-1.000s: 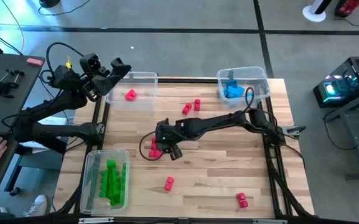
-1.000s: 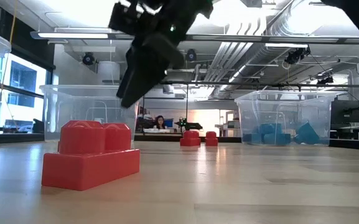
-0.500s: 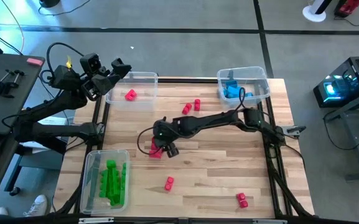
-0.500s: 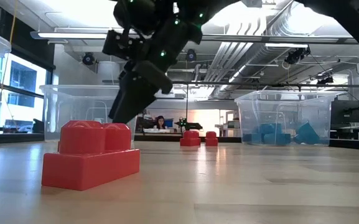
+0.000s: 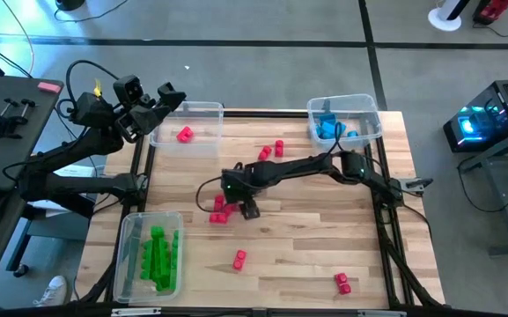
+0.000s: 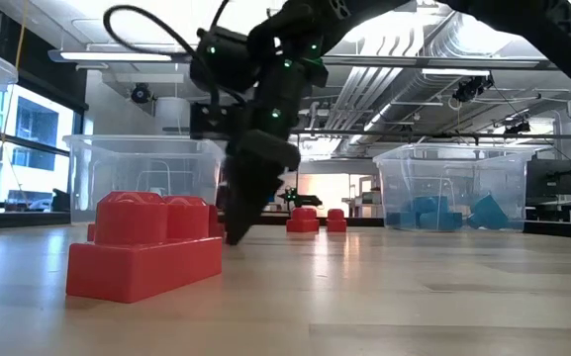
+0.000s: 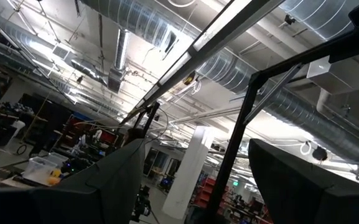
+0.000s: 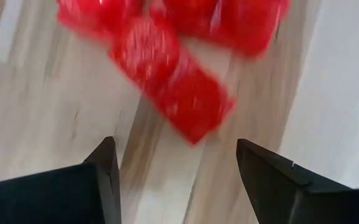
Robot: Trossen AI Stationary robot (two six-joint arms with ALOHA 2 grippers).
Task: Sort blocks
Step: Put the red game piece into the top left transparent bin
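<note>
- The right pincer [image 5: 247,210] hangs low over the middle of the wooden bench [image 5: 306,246], its fingers spread wide and holding nothing.
- Just beside it lies a small cluster of red blocks [image 5: 219,211]; in the right wrist view these red blocks [image 8: 173,68] sit on the wood just ahead of the spread fingers [image 8: 104,165], not between them.
- In the low view the right pincer [image 6: 237,220] points down with its tip just above the bench, close behind a large red block [image 6: 146,247] in the foreground.
- The left pincer [image 5: 167,95] waits raised at the far left corner, beside a clear bin [image 5: 202,128] holding one red block [image 5: 185,135]; its fingers [image 7: 104,180] stand apart and empty.
- Two more red blocks [image 5: 271,151] lie on the bench between the two far bins.
- A single red block [image 5: 239,258] sits nearer the front edge, and another red pair [image 5: 342,282] rests at the front right.
- Green blocks [image 5: 159,257] fill the clear bin [image 5: 130,264] at the front left.
- Blue blocks [image 5: 331,129] lie in the clear bin [image 5: 364,107] at the far right corner.
</note>
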